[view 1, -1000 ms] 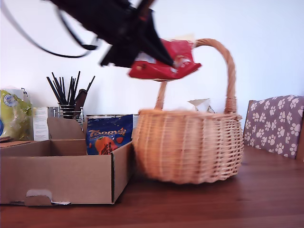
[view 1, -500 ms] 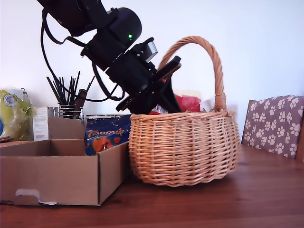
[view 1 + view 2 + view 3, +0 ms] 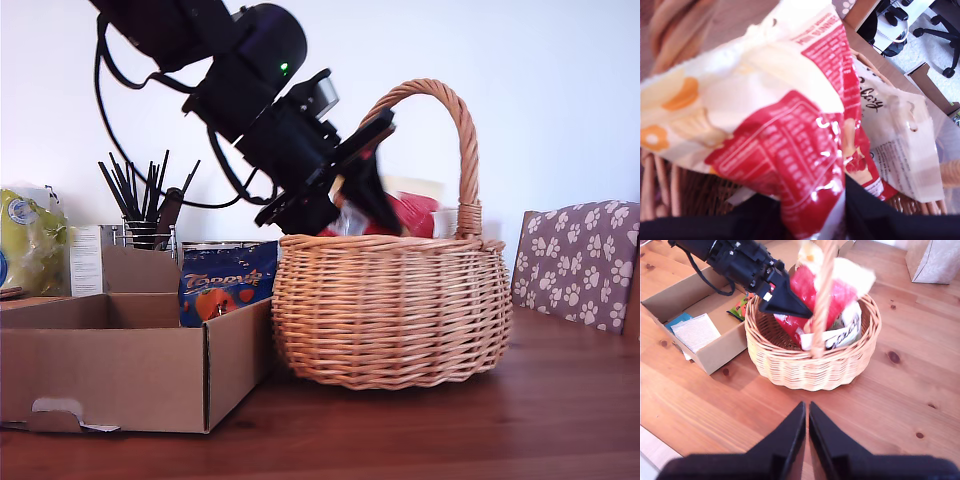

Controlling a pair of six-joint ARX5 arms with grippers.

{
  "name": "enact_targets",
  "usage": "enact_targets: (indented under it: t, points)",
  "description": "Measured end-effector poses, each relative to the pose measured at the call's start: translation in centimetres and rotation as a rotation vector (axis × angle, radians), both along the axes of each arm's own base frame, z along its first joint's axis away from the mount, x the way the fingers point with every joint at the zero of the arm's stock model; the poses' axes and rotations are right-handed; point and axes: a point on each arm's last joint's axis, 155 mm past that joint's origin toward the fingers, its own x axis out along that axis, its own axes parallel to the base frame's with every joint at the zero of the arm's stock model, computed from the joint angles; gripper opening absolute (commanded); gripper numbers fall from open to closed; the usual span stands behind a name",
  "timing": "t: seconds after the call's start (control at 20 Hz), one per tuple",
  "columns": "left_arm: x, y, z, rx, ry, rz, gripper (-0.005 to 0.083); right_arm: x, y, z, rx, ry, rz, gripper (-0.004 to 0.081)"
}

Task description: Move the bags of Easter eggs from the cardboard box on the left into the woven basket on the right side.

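Observation:
My first gripper (image 3: 365, 205) reaches down into the mouth of the woven basket (image 3: 390, 310), shut on a cream-yellow and red bag (image 3: 780, 125). That bag (image 3: 840, 290) stands tilted in the basket (image 3: 810, 375) beside the arched handle. Under it lies a white bag with black script (image 3: 832, 337). A dark blue and orange bag (image 3: 225, 280) leans upright in the cardboard box (image 3: 110, 370), at the exterior view's left next to the basket. My second gripper (image 3: 806, 425) hangs high over the table in front of the basket, shut on nothing.
A bulging yellow-green bag with a blue sticker (image 3: 25, 245) and a wire holder of black sticks (image 3: 145, 200) stand behind the box. A paw-print cushion (image 3: 580, 260) sits at the exterior view's right. Loose papers (image 3: 695, 332) lie in the box (image 3: 715, 352).
My first gripper came down with the red and cream bag from above the handle into the basket's mouth. Over the last half second it shifted slightly toward the exterior view's right.

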Motion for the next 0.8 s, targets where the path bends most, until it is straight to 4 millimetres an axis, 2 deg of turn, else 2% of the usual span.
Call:
enact_targets:
  t: [0.1, 0.15, 0.35, 0.4, 0.5, 0.65, 0.75, 0.8]
  points:
    - [0.0, -0.1, 0.4, 0.009, 0.008, 0.000, 0.0682, 0.0, 0.0, 0.0, 0.000, 0.000, 0.000, -0.0013]
    - [-0.2, 0.1, 0.4, 0.020, 0.022, 0.001, 0.0642, 0.0, 0.0, 0.0, 0.000, 0.000, 0.000, -0.0013]
    - [-0.9, 1.5, -0.2, 0.123, 0.083, 0.017, 0.0375, 0.1, 0.1, 0.2, 0.004, -0.008, 0.000, -0.0013]
    - [-1.1, 2.2, -0.4, 0.155, 0.086, 0.022, 0.0326, 0.2, 0.1, 0.3, 0.006, -0.012, 0.000, -0.0013]
    - [-2.1, 3.6, -0.4, 0.220, 0.096, 0.020, 0.0292, 0.2, 0.1, 0.4, 0.009, -0.017, 0.000, -0.0013]
    - [-3.2, 6.0, 2.4, 0.273, 0.053, 0.028, 0.0284, 0.3, 0.2, 0.5, 0.012, -0.023, 0.000, -0.0013]
    - [-3.6, 7.8, 5.8, 0.269, -0.010, 0.054, 0.0282, 0.4, 0.2, 0.7, 0.015, -0.029, 0.000, -0.0013]
    - [-3.8, 8.6, 7.3, 0.267, -0.037, 0.068, 0.0251, 0.5, 0.2, 0.8, 0.018, -0.034, 0.000, -0.0013]
